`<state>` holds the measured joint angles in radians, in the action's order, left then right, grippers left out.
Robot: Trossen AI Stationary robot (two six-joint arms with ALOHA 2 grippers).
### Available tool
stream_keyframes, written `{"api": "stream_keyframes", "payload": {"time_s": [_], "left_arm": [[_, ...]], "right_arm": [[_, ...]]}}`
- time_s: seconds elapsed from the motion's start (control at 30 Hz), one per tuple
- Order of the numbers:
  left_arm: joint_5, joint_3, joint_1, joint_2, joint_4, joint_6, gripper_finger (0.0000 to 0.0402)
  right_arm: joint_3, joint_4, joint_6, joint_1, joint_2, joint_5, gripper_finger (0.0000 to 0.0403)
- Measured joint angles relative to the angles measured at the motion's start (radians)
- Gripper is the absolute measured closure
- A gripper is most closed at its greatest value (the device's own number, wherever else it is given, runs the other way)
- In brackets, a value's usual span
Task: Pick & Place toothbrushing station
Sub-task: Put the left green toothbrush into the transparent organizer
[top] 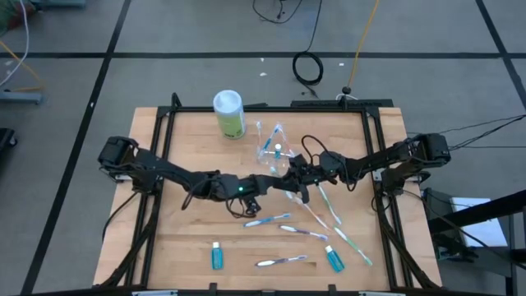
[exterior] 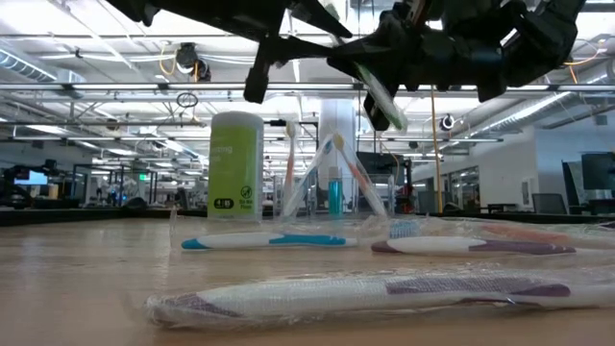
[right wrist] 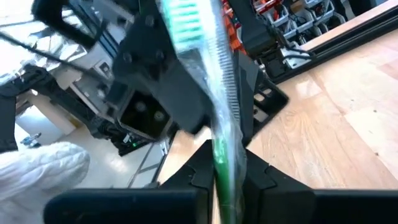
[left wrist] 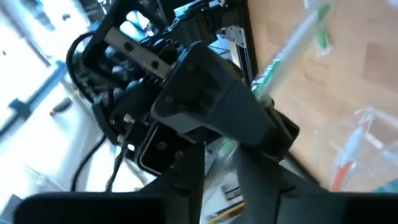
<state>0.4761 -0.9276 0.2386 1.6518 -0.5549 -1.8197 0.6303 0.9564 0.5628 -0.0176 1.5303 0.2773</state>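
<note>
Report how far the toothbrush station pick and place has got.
Done: the clear cup already holds brushes and a tube. In hand: the right claw is shut on a wrapped green toothbrush lifted mid-table, the left claw right against it. Left: several wrapped toothbrushes and two blue tubes lie on the table.
</note>
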Motion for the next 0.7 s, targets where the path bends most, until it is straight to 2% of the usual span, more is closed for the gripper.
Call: {"api": "stream_keyframes", "payload": {"time_s": [0.23,0.47,0.6,0.7], "left_arm": [[0.037,0.001,0.035,-0.002,0.002,0.132,0.023],[0.089,0.001,0.081,-0.052,0.019,0.296,0.0212],[0.059,0.002,0.092,-0.164,0.118,0.514,0.0221],[0.016,0.002,0.08,-0.274,0.211,0.702,0.0231]], "right_arm": [[-0.002,0.006,-0.015,-0.002,0.0,0.002,0.0392],[-0.001,-0.016,-0.154,-0.001,-0.044,0.02,0.0391],[-0.001,-0.025,-0.292,-0.006,-0.112,-0.041,0.0391],[0.0,-0.022,-0.455,-0.008,-0.174,-0.171,0.0391]]}}
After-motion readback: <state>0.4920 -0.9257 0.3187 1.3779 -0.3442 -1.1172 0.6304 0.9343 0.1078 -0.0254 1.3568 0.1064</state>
